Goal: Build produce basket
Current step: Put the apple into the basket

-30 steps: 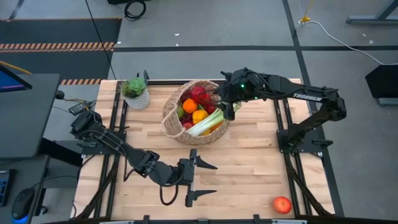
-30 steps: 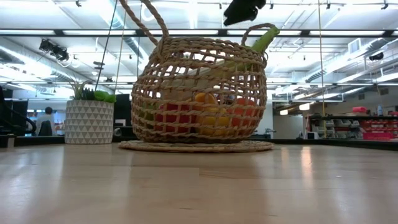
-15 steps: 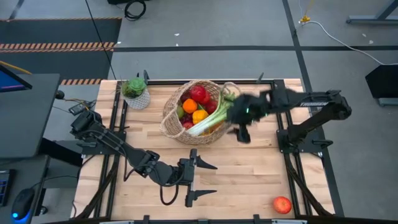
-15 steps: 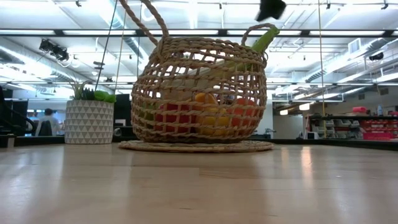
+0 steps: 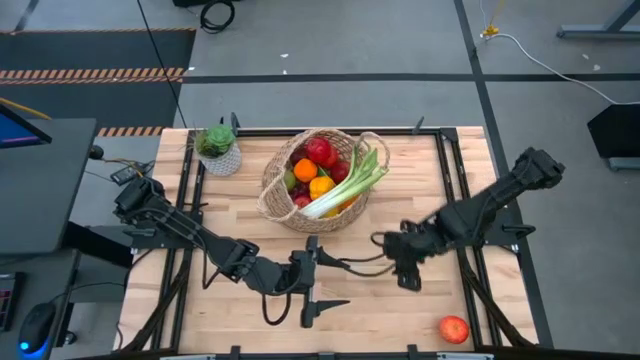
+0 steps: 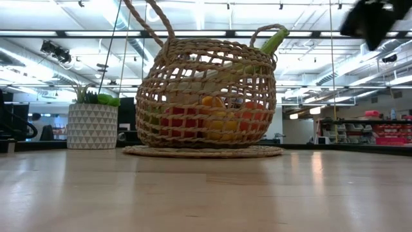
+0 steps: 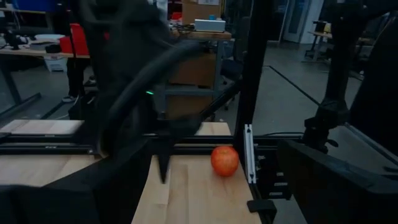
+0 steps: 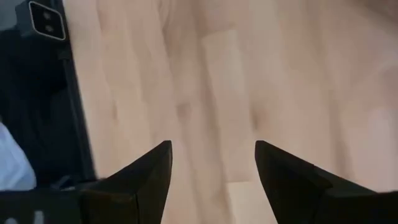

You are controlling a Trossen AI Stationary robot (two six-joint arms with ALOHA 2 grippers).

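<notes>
The tan wicker basket [image 5: 318,180] [image 6: 206,96] stands on its flat base at the table's far middle. It holds red apples, oranges and other produce. A long green-white leek [image 5: 346,188] leans in it, its green end [image 6: 275,40] over the right rim. One red apple [image 5: 453,329] [image 7: 224,160] lies on the table near the near right corner. My right gripper [image 5: 397,260] [image 8: 211,146] is open above bare wood, nearer than the basket and to its right. My left gripper [image 5: 335,285] is open near the table's near middle.
A small white pot with a green plant [image 5: 217,148] [image 6: 92,122] stands left of the basket. Black frame rails [image 5: 452,200] run along the table's left and right sides. Bare wood lies between the basket and the near edge.
My right gripper has swung away from the basket's right rim, where it was by the leek's green end, toward the table's near edge. The leek stays in the basket with its green end over the rim. The basket has not moved.
</notes>
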